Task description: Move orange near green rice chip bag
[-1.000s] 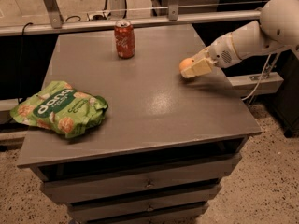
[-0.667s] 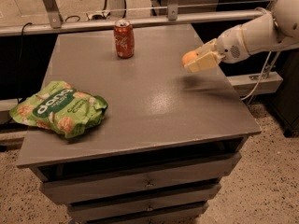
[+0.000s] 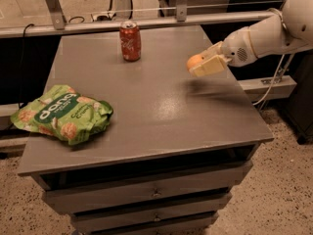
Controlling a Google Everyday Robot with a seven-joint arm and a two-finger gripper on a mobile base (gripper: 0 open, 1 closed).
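Nearest you: drawers (image 3: 154, 194) under the grey table (image 3: 161, 111). On top, front-left, you've got the green rice chip bag (image 3: 62, 113) lying flat, near the left edge. Mid-right, the gripper (image 3: 203, 63) is clamped on the orange (image 3: 194, 61), held above the tabletop w/ a shadow beneath it, well apart from the bag. White arm (image 3: 264, 33) comes in from the right. Far side: red soda can (image 3: 130, 41), upright.

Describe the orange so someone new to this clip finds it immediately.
Start at the grey table and look above its right side, where the robot's claw hangs in the air. The orange is the small round fruit gripped in it, off the tabletop, unlike the red can and green rice chip bag resting on it.
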